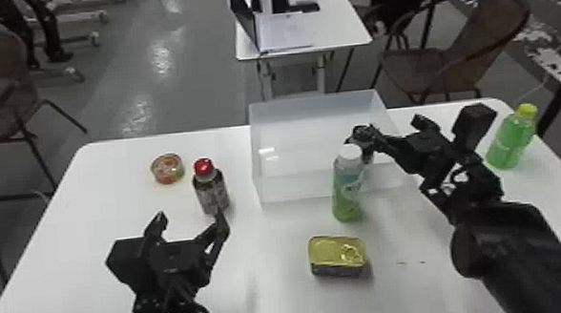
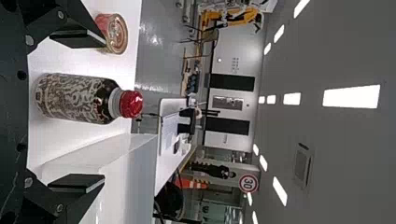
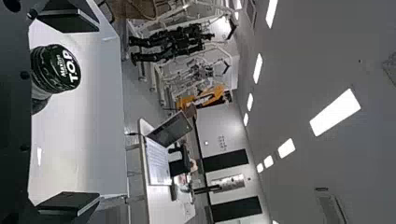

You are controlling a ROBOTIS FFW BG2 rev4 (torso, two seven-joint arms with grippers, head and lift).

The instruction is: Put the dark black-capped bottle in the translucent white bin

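White tabletop (image 1: 83, 217) fills the foreground of a grey-floored room, and from the head view the dark black-capped bottle (image 1: 367, 155) is partly hidden behind a white-capped green bottle (image 1: 346, 186), its base hard to make out through the wall of the translucent white bin (image 1: 267, 188), where it appears to be. It lies toward the left finger of the right gripper (image 1: 396, 128), whose jaws are spread apart; in the right wrist view, its lower part is cut off. Left gripper (image 1: 192, 217) has its jaws parted near a red-capped bottle (image 1: 211, 195).
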